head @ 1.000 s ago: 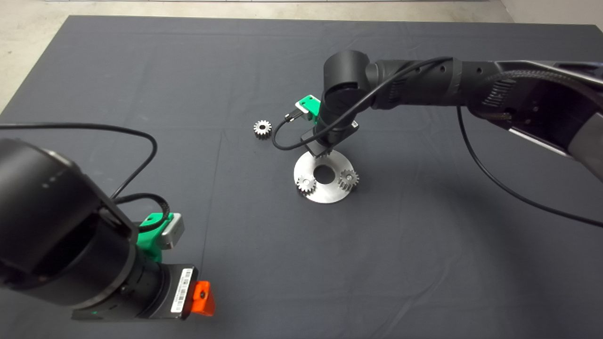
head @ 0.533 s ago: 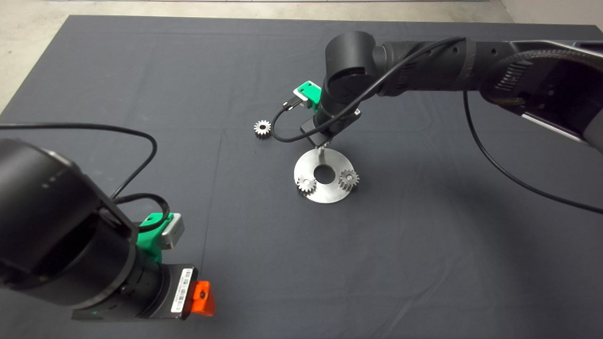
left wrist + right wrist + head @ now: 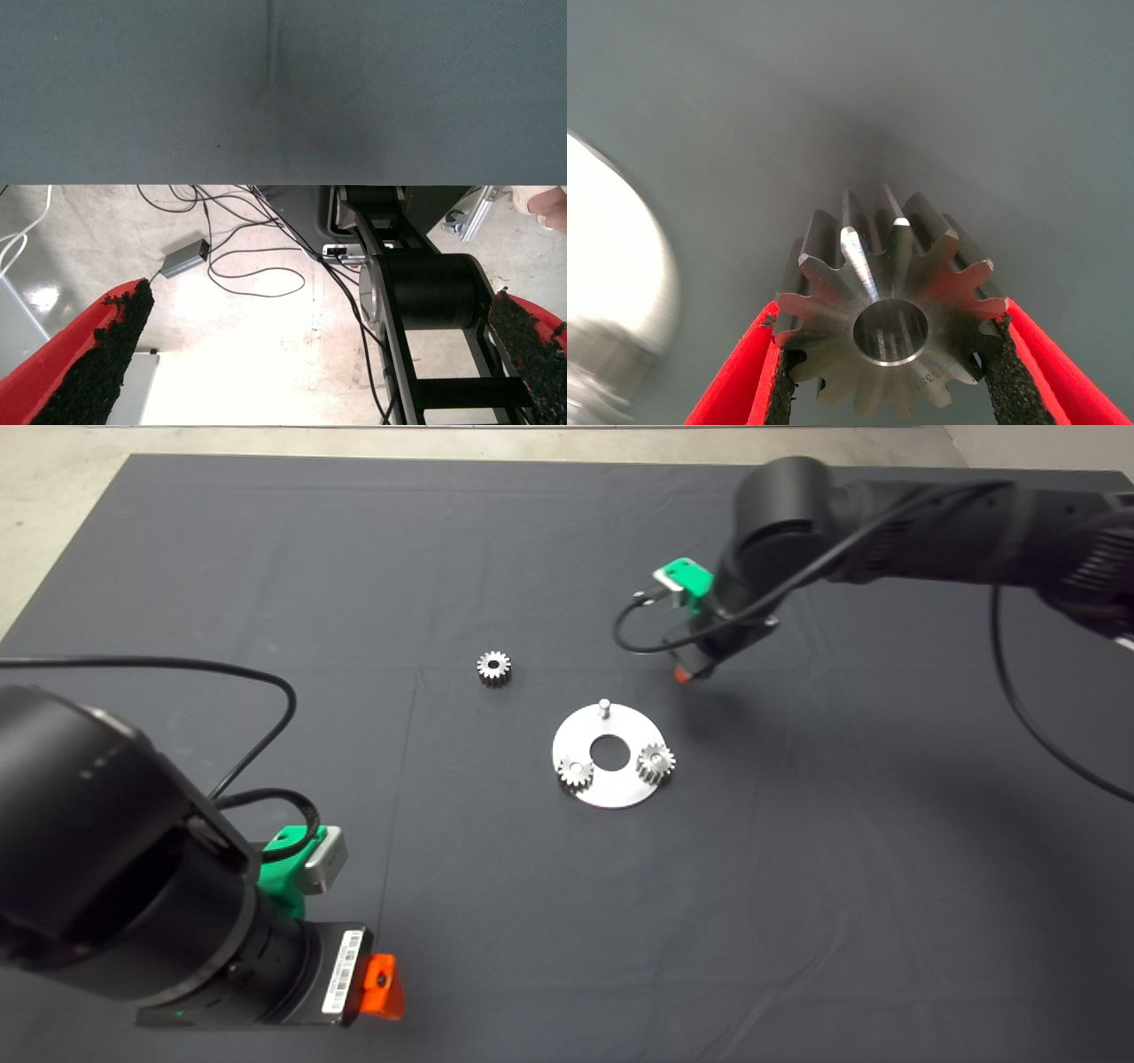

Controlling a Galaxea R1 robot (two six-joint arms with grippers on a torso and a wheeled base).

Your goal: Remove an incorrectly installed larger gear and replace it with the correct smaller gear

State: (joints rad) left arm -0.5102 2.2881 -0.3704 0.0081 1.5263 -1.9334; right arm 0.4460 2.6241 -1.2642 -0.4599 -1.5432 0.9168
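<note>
In the head view, the right tool (image 3: 693, 666) has been carried away from the round steel plate (image 3: 611, 788) toward the upper right of the frame, whereas a second ago it was set down over the plate's upper rim. A bare pin (image 3: 604, 707) is now exposed there, so the removal step is judged complete. Two small silver gears (image 3: 574, 772) remain seated on the plate's lower left and lower right, and the smaller gear (image 3: 493, 667) lies alone on the dark worktop (image 3: 266, 558), upper left of the plate and well apart from it. The left tool (image 3: 376, 985) is parked at the lower left edge. In the left wrist view, its fingers (image 3: 97, 354) are seen spread wide, with nothing between them and floor cables beyond. In the right wrist view, the larger gear (image 3: 890, 310) is pinched between the red fingers (image 3: 740, 376), its bore facing the camera, held above the mat. Setting it aside is judged to come next, then fetching the replacement.
</note>
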